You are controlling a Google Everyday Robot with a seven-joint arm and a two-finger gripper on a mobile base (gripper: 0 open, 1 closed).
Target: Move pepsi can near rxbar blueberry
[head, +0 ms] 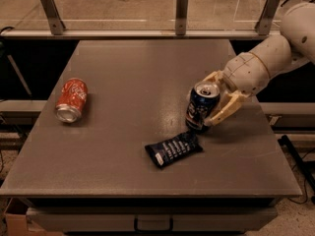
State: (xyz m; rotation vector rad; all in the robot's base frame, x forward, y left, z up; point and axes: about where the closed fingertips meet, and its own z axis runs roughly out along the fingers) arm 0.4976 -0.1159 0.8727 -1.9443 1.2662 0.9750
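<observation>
The pepsi can, dark blue with a silver top, stands slightly tilted on the grey table, right of centre. My gripper reaches in from the right and is opening around the can, one cream finger behind it and one along its right side. The rxbar blueberry, a flat dark navy wrapper with white text, lies just below and left of the can, its upper right end touching or almost touching the can's base.
A red cola can lies on its side at the table's left. A glass barrier with metal posts runs along the far edge. A drawer handle shows below the front edge.
</observation>
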